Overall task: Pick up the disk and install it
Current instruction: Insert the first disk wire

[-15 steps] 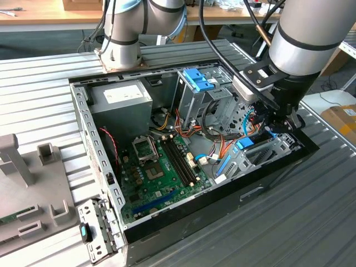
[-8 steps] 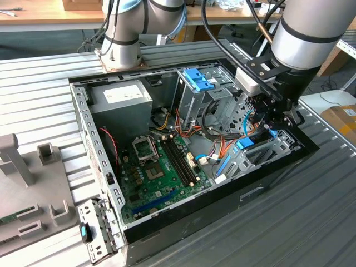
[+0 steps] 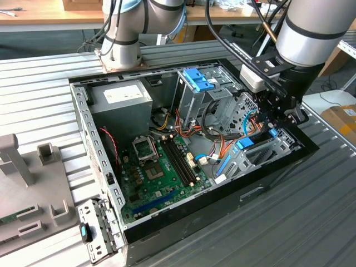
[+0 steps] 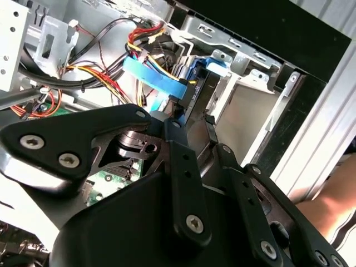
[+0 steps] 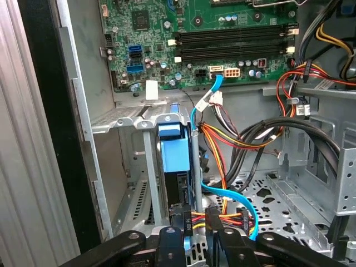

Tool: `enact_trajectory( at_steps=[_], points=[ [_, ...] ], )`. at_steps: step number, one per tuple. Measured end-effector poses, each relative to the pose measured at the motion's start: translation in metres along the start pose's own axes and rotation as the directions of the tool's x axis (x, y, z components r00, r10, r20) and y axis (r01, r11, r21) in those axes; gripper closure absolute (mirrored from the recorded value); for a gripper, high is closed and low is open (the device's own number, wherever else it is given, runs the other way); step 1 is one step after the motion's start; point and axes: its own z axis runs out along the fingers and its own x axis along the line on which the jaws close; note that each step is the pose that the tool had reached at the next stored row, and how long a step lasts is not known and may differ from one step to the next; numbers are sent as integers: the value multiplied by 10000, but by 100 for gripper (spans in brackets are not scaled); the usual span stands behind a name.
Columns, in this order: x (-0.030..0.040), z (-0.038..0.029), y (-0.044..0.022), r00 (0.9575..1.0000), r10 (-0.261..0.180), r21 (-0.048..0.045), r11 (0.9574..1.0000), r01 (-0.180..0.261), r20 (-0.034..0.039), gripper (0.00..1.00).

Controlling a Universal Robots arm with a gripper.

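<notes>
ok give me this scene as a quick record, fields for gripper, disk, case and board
gripper: down inside the case, fingers around the disk's edge
disk: standing on edge in the metal drive bay, blue rail showing
case: open, lying on its side
motherboard: exposed, memory slots unfilled
cables: loose bundle beside the bay

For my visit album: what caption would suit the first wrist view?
The claw reaches into an open computer case, at the blue-railed disk standing on edge in its metal bay, below the green motherboard.
</notes>
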Motion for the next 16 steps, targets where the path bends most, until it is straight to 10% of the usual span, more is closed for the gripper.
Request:
enact_trajectory(
  at_steps=[1, 3, 8, 16],
  points=[
    [-4, 1, -5, 10000, 4, -67, 10000, -4, -36, 70],
    [-17, 8, -34, 9998, -12, -626, 9980, 0, -183, 70],
    [-44, 18, -79, 9994, -34, -1590, 9873, -23, -356, 70],
    [-132, 51, -215, 9993, -49, -1771, 9842, -18, -376, 70]
  ],
)
